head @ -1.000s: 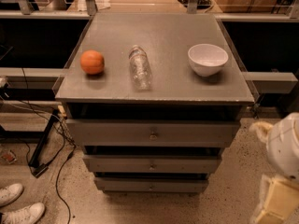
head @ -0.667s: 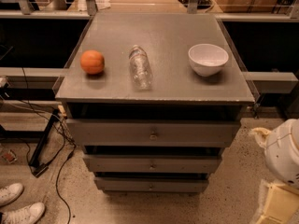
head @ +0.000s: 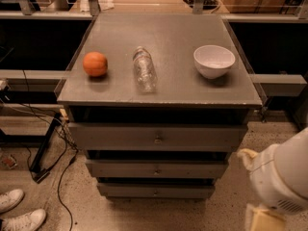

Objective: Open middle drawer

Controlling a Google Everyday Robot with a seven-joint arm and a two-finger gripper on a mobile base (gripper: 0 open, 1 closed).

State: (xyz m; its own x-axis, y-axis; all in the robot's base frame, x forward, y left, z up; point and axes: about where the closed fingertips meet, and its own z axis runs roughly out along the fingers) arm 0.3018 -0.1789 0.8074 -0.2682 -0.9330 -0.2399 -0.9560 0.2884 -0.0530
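Grey middle drawer (head: 120, 169) shut, knob (head: 156, 170) untouched; gripper (head: 262, 219) low at 5 o'clock, well apart, probably pre-approach; its opening: fully open.

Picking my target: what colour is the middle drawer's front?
Grey drawer front, camera view; claw lower right.

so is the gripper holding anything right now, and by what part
Nothing, as far as shows: the gripper hangs low at the right, beside the cabinet, apart from the middle drawer and its knob.
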